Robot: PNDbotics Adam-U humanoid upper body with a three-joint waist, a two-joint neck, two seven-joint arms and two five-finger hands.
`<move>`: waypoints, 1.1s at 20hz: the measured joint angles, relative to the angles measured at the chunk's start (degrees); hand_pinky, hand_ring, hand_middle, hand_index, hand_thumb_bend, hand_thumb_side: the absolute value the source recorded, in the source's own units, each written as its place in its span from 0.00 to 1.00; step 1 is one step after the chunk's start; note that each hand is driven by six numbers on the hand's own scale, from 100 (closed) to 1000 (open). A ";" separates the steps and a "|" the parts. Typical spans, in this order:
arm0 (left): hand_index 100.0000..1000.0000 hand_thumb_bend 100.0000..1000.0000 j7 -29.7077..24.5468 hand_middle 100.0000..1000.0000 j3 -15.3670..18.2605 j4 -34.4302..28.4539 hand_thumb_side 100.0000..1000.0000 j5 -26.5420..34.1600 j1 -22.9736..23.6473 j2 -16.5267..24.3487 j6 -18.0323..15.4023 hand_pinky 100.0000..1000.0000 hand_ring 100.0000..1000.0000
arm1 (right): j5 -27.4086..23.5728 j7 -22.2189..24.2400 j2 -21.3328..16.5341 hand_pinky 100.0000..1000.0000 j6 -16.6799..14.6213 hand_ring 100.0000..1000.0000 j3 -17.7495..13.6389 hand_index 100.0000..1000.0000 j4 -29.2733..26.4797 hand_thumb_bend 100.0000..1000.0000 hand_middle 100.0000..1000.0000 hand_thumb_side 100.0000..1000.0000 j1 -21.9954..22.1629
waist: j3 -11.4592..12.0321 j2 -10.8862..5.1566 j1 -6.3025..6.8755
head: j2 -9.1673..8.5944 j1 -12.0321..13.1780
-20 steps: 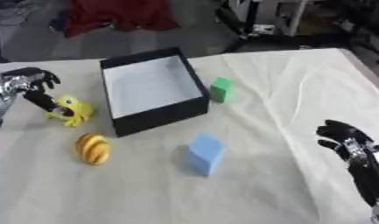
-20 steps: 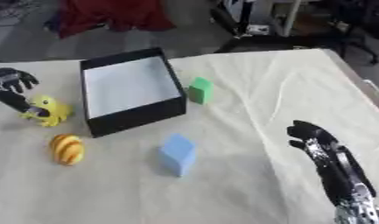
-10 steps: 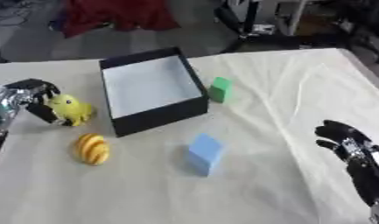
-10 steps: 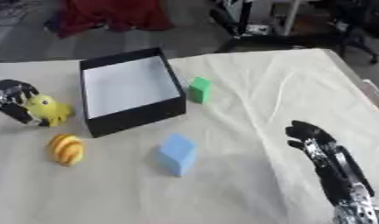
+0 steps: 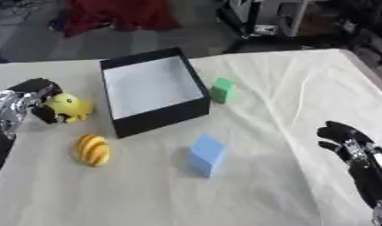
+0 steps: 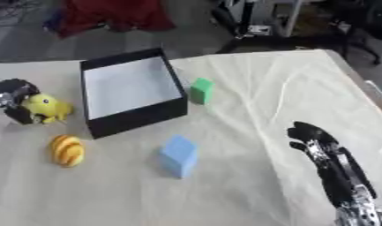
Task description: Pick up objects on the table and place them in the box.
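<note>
A black box (image 5: 152, 89) with a white inside stands open at the middle left of the table. Left of it sits a yellow duck toy (image 5: 69, 107), and my left hand (image 5: 28, 99) is curled round its left side. Below the duck lies a yellow and orange striped ball (image 5: 93, 150). A light blue block (image 5: 205, 155) stands in front of the box. A green block (image 5: 222, 90) sits just right of the box. My right hand (image 5: 344, 139) hovers well above the table at the right with relaxed fingers, holding nothing.
A cream cloth (image 5: 286, 88) covers the table, wrinkled on the right. Beyond the far edge lie a red cloth (image 5: 120, 15) and dark equipment (image 5: 279, 17) on the floor.
My left hand has come down and closed round the yellow duck, which has shifted slightly. The right hand has stayed in place.
</note>
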 measured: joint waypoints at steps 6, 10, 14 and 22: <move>0.50 0.05 3.53 0.31 0.18 -3.69 0.00 4.69 -2.42 1.06 -0.96 0.54 0.33 | -0.03 0.00 0.00 0.81 0.01 0.83 0.00 0.80 0.05 0.00 0.70 0.71 0.02 | 0.13 0.00 0.00 | 0.00 0.00; 0.50 0.09 6.26 0.31 -0.48 -9.88 0.01 12.42 -3.05 2.16 -1.14 0.54 0.34 | -0.03 -0.01 -0.01 0.81 0.01 0.83 -0.01 0.80 0.11 0.00 0.70 0.71 0.17 | 0.12 0.00 0.00 | 0.00 -0.03; 0.53 0.13 6.57 0.34 -3.52 -16.07 0.04 15.52 -4.26 2.06 -1.07 0.56 0.37 | -0.04 0.11 -0.02 0.81 0.11 0.83 0.02 0.80 0.13 0.00 0.70 0.71 0.16 | 0.01 -0.06 0.00 | 0.00 -0.01; 0.63 0.26 0.27 0.43 -9.45 -17.89 0.11 12.86 -4.94 -3.90 -3.65 0.62 0.46 | -0.24 0.28 -0.02 0.81 0.22 0.83 0.17 0.80 0.25 0.00 0.70 0.71 0.15 | -1.02 -0.07 -0.08 | 0.00 0.05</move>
